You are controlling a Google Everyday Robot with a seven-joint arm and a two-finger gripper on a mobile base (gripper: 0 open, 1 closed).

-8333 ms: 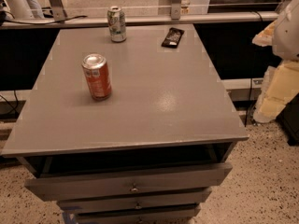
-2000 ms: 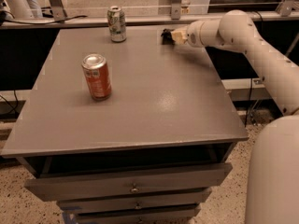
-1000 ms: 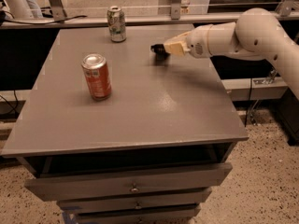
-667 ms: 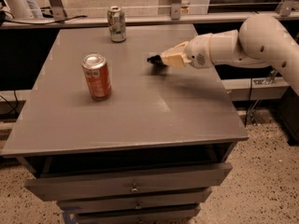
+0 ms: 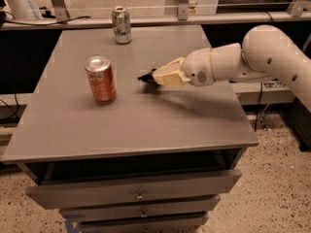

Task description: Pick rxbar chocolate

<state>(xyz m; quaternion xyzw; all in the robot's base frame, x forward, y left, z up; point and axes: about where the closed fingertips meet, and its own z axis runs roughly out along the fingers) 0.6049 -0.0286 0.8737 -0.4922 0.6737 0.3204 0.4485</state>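
Note:
My gripper [image 5: 154, 78] reaches in from the right on a cream arm and hangs a little above the middle of the grey table [image 5: 146, 130]. It is shut on the rxbar chocolate [image 5: 145, 77], a small black wrapper. Only the wrapper's dark end sticks out past the fingertips; the rest is hidden inside the hand. The bar is lifted off the tabletop, to the right of the red can.
A red soda can [image 5: 101, 79] stands upright left of the gripper. A green-white can [image 5: 121, 24] stands at the table's far edge. Drawers sit under the tabletop [image 5: 138, 196]. A rail and metal legs run behind the table.
The bar has left its spot at the far right of the table. My gripper has carried it left and towards the front, to the table's middle. The cans have not moved.

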